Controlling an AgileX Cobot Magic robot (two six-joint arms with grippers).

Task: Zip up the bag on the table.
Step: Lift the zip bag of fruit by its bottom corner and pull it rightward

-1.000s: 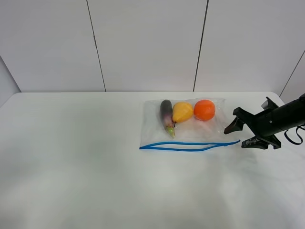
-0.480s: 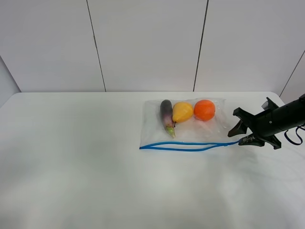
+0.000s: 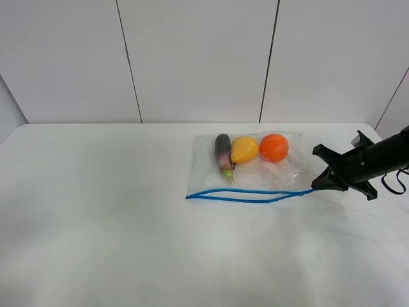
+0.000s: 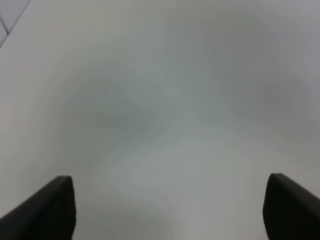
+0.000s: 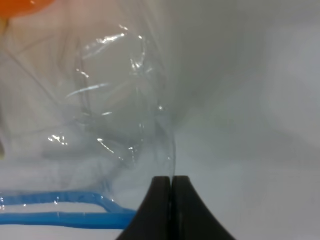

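Note:
The clear bag (image 3: 255, 169) lies flat on the white table (image 3: 128, 224), right of the middle. Its blue zipper strip (image 3: 243, 194) runs along the near edge and gapes in the middle. A purple eggplant (image 3: 223, 153), a yellow pear (image 3: 244, 149) and an orange (image 3: 274, 147) show through. My right gripper (image 3: 317, 185) is shut on the bag's right corner, at the strip's end. In the right wrist view the fingers (image 5: 162, 200) press together where the blue strip (image 5: 60, 215) meets them. My left gripper (image 4: 170, 210) is open over bare table, out of the exterior view.
A white panelled wall (image 3: 192, 57) stands behind the table's far edge. The table's right edge lies close behind my right arm (image 3: 383, 157). Bare tabletop stretches left of and in front of the bag.
My right gripper stayed at the bag's right corner and closed its open fingers on the end of the blue strip. The bag's corner shifted slightly.

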